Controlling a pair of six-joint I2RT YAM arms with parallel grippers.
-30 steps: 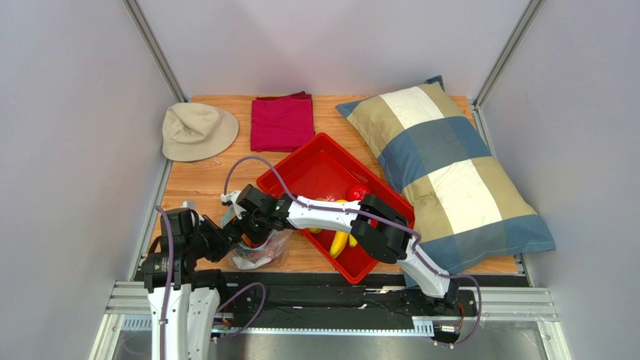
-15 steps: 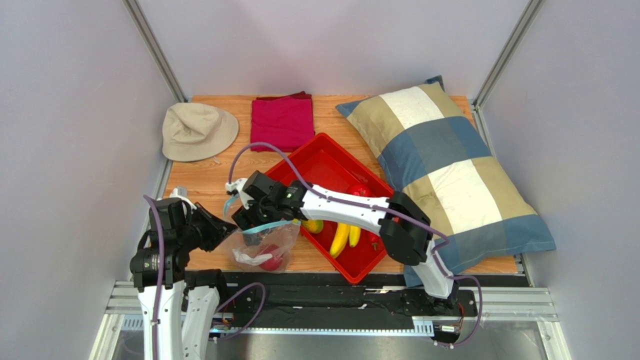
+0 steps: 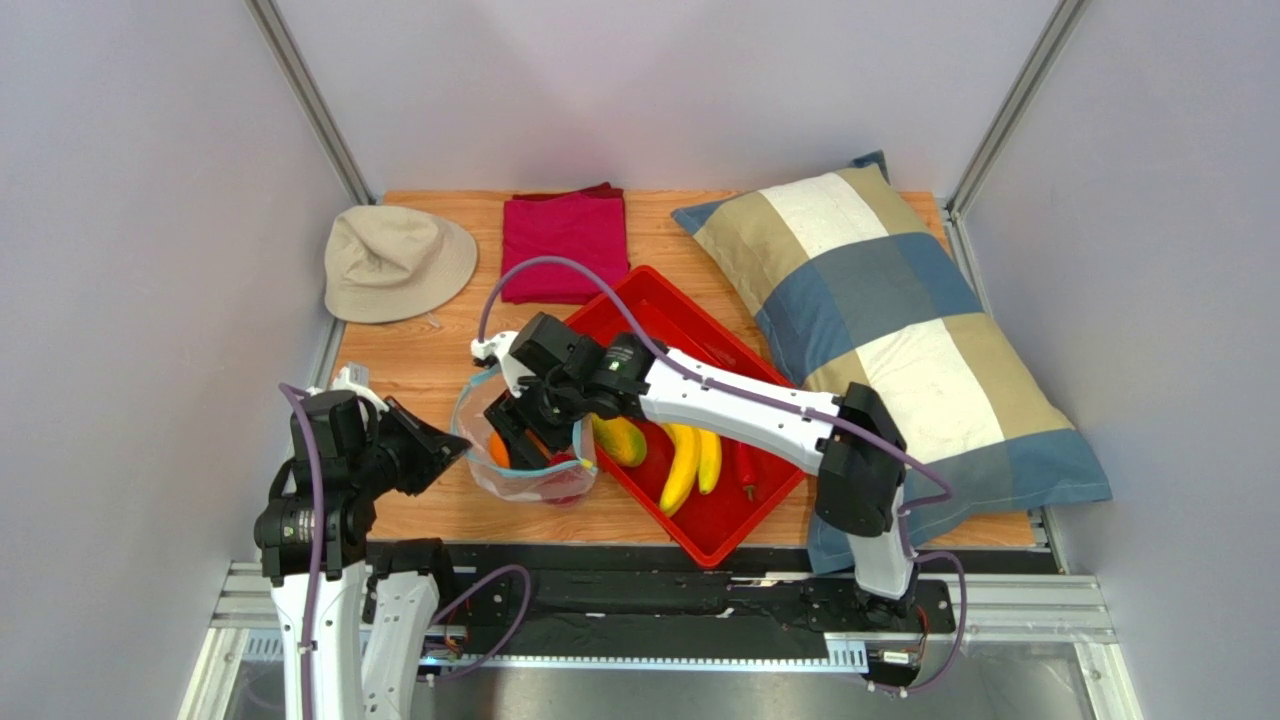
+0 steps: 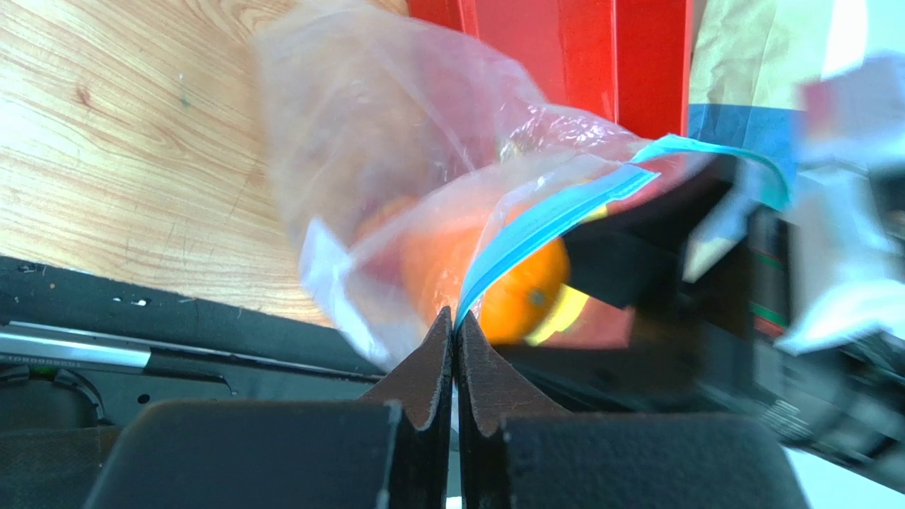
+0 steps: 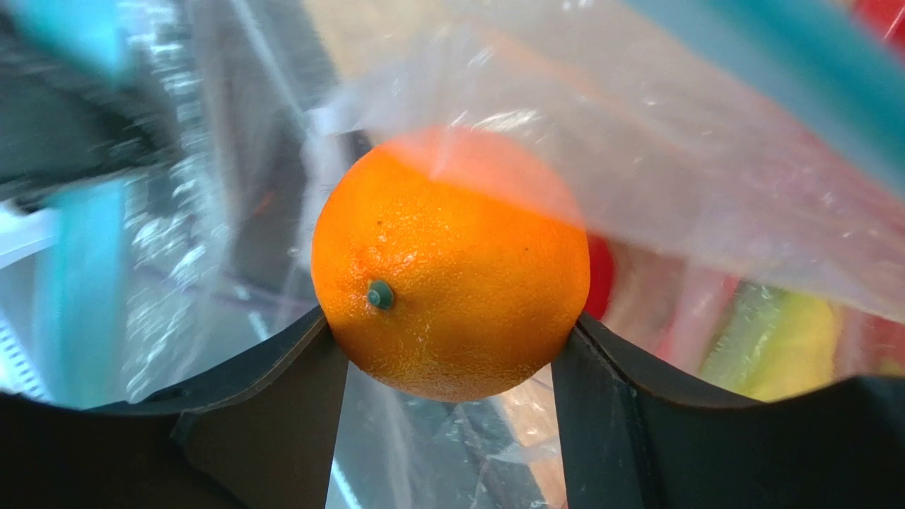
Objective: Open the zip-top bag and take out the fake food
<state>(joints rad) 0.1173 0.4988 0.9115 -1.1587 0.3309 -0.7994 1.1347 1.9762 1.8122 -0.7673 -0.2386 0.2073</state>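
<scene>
Orange [image 5: 451,281] in right claw [image 5: 451,321], bag [image 4: 351,138] in left claw [image 4: 455,329]

orange [image 3: 498,447]: top view gave only a sliver — rest hid behind right gripper [image 3: 516,440]
zip-top bag [image 5: 690,159]: was out of focus in right wrist view; shapes behind the orange were unreadable
red tray [image 4: 595,48]: was cut by top edge, left wrist view
pillow [image 4: 744,58]: cropped there too
right arm [image 4: 834,308]: was blurred there

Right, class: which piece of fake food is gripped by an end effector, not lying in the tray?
The orange: the right end effector clamps it inside the zip-top bag. The banana, mango and chilli lie in the red tray.
</scene>
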